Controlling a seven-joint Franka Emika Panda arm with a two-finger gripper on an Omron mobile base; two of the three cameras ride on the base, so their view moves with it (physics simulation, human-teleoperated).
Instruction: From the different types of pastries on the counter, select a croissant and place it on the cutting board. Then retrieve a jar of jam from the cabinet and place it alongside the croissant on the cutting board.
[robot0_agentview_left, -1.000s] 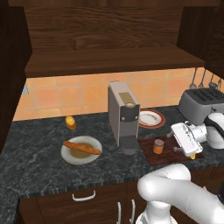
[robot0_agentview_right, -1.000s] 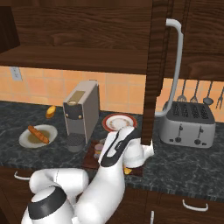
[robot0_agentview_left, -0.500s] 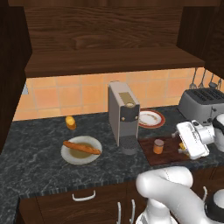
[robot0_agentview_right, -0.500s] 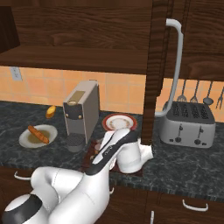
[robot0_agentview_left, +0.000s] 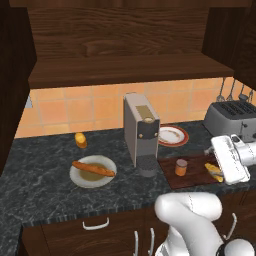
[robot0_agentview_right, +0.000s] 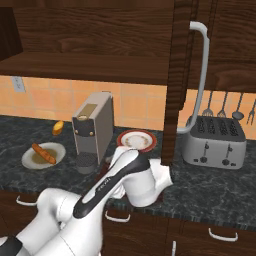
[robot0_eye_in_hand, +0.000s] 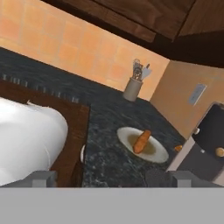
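end effector (robot0_eye_in_hand: 107, 177) swung aside; one croissant (robot0_agentview_left: 214, 171), one jar (robot0_agentview_left: 181, 167).

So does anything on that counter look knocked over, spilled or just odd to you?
Nothing stands out. The jam jar stands upright on the cutting board beside the croissant, the long bread lies on its plate, and the small bun sits alone on the counter. No spills show.

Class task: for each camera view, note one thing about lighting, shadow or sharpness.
Left base view: even, soft light; the cabinet underside is dark. Right base view: the toaster shows a mild sheen, no glare. Hand view: softer, tilted picture; the plate with the bread stick stays readable.
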